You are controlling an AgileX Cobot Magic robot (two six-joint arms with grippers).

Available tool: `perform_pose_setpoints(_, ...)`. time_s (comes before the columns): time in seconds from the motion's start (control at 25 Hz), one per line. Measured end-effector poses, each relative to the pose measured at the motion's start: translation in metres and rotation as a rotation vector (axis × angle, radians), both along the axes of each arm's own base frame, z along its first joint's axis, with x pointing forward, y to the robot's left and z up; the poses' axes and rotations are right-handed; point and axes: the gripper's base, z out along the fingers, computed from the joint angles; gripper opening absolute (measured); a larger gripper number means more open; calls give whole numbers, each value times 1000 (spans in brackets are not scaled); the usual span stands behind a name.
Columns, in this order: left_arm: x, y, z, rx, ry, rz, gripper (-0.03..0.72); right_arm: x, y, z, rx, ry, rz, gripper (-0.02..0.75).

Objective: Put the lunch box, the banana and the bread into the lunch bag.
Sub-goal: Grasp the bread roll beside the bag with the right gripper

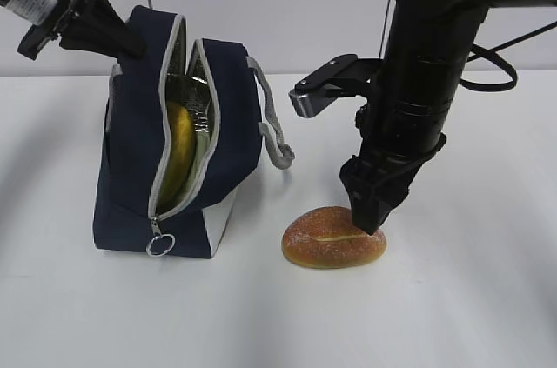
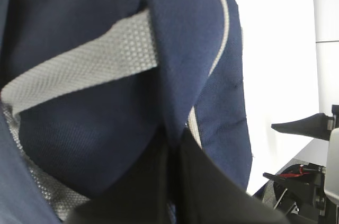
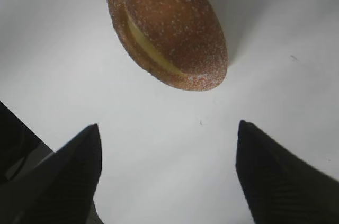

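Lunch bag (image 1: 139,185) stands upright on the white table (image 1: 452,316), left of centre, zipper wide open w/ the ring pull (image 1: 160,245) hanging at the bottom. Banana (image 1: 179,155) sits inside, yellow showing through the gap. Left gripper (image 1: 122,42) is up at the bag's top left edge; in the left wrist view its fingers are pinched on the navy fabric by the grey strap (image 2: 79,62). Bread (image 1: 334,238) lies on the table just right of the bag. Right gripper (image 1: 372,220) points down over the bread's right end, its 2 fingers (image 3: 69,166) spread wide, bread just ahead of them, not between.
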Motion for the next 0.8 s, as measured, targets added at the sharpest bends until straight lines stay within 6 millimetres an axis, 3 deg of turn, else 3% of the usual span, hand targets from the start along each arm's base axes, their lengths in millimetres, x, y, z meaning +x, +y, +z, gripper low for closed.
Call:
perform_pose_setpoints(0.16, 0, 0, 0, 1, 0, 0, -3, 0, -1, 0, -9, -6, 34, 583)
perform_pose_setpoints(0.48, 0, 0, 0, 1, 0, 0, -3, 9, 3, -2, 8, -98, 349, 605)
perform_pose_setpoints(0.8, 0, 0, 0, 2, 0, 0, -3, 20, 11, -40, 7, -38, 377, 657)
